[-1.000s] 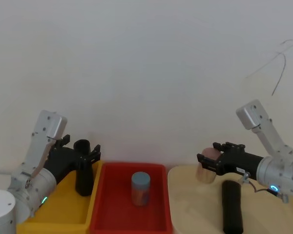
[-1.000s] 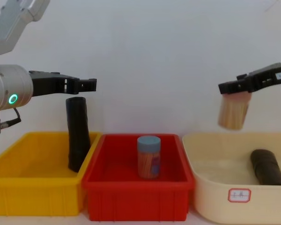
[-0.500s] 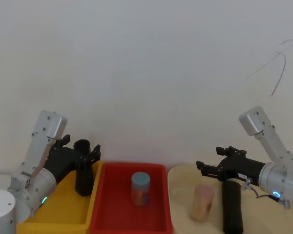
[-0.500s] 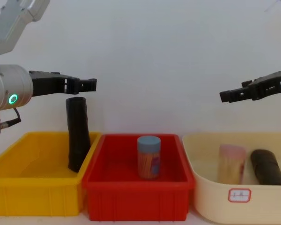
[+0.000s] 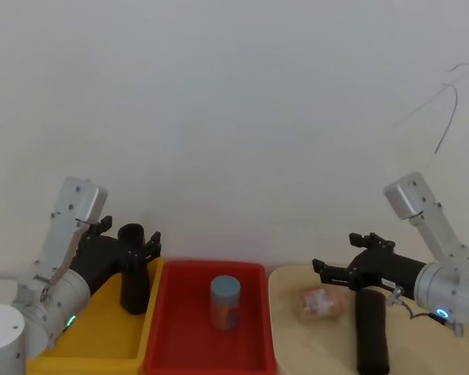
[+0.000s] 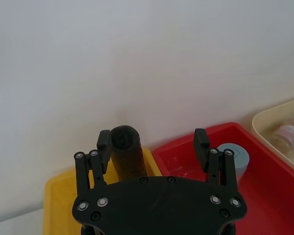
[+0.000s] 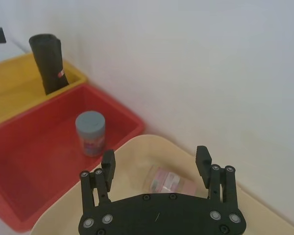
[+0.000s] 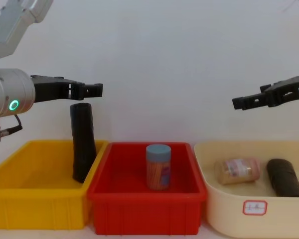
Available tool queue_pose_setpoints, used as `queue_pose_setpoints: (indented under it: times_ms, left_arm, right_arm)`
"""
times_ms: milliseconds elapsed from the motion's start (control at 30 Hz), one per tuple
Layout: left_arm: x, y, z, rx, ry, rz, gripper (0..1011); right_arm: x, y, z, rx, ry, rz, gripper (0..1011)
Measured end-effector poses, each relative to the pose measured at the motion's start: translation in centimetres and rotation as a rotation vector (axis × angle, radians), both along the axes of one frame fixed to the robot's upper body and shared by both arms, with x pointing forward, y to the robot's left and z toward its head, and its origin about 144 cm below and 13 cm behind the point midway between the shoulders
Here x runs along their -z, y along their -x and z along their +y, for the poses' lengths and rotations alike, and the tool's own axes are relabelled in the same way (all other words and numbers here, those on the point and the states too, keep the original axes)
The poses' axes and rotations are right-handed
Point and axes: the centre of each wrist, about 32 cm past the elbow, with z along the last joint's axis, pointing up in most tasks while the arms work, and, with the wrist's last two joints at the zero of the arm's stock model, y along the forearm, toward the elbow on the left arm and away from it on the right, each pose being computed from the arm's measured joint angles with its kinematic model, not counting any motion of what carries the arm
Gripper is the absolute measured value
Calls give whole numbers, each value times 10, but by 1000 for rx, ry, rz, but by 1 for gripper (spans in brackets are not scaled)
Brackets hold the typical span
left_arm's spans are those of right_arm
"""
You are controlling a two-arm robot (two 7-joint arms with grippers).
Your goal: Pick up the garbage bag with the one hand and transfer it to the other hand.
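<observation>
The garbage bag (image 8: pixel 83 142) is standing near-upright in the yellow bin (image 8: pixel 35 201) on the left, leaning slightly against that bin's right wall, its lower end resting on the bin floor. In the head view the same roll (image 5: pixel 133 269) is sitting at the far right corner of the yellow bin.

The left gripper (image 8: pixel 92 90) is hovering just above the top of the roll, reaching in from the left with its fingers spread apart and grasping nothing. In the left wrist view the gripper (image 6: pixel 154 144) is showing both fingers wide apart, with the top of the roll (image 6: pixel 125 147) lying close to one finger, not clamped.

The right gripper (image 8: pixel 241 102) is hanging above the cream tray (image 8: pixel 229 211) on the right, its fingers released and empty. The right wrist view is showing the gripper (image 7: pixel 157 164) with fingers apart above the tray.

In the cream tray a clear jar (image 8: pixel 236 171) is lying on its side, and just to its right a second black roll (image 8: pixel 285 178) is lying flat. The two are near each other; contact cannot be told.

In the red bin (image 8: pixel 147 211) at the centre a blue-lidded jar (image 8: pixel 158 167) is standing upright.
</observation>
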Motion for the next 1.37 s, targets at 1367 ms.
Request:
queue_pose_setpoints:
  times_ms: [1367]
  left_arm:
    - [0,0,0,0,0,0,1002]
  right_arm:
    - [40,54,70,225,-307,-387,1000]
